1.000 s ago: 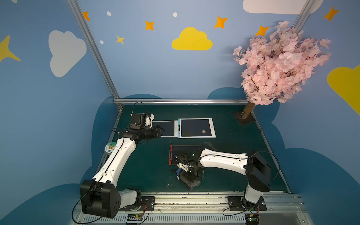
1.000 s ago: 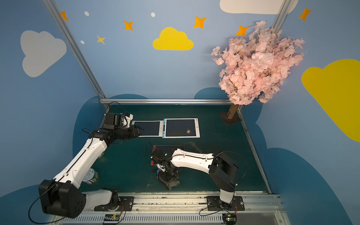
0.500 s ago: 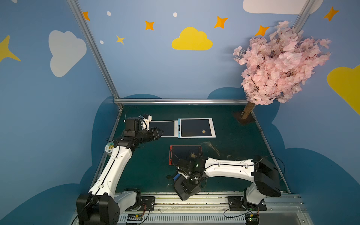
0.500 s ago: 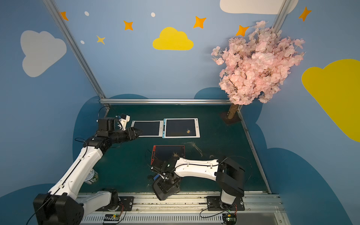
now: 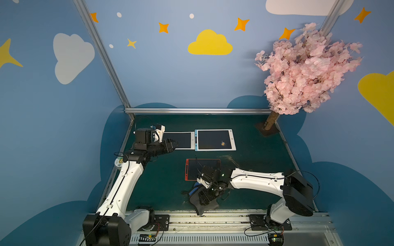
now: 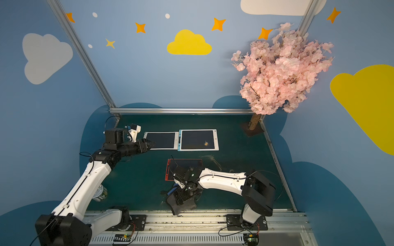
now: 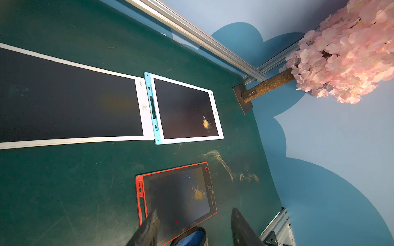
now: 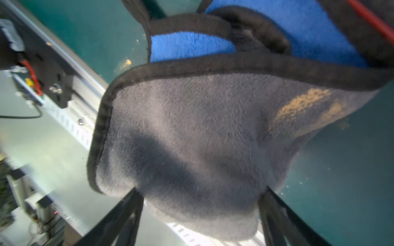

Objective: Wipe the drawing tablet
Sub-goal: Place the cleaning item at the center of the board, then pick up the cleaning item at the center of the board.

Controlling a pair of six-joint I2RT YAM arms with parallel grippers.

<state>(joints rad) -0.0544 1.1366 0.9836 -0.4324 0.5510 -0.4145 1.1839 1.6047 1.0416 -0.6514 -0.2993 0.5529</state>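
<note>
Red drawing tablet (image 5: 193, 170) lies lower middle in both top views, orange powder (image 7: 198, 194) on its screen. Right arm's fingers (image 8: 123, 215) hold the cloth (image 8: 191, 138) between them; left arm's fingers (image 7: 149, 228) are apart, empty. Risk: the held cloth, bunched at the front edge of the desk (image 5: 166, 187), slides onto the rail (image 5: 213, 219), or its powder-stained face smears the screen

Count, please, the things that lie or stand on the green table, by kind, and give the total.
Tablets: 3 (white tablet, blue tablet, red tablet)
Cloth: 1
Tree: 1
Cans: 2
Total: 7
</note>
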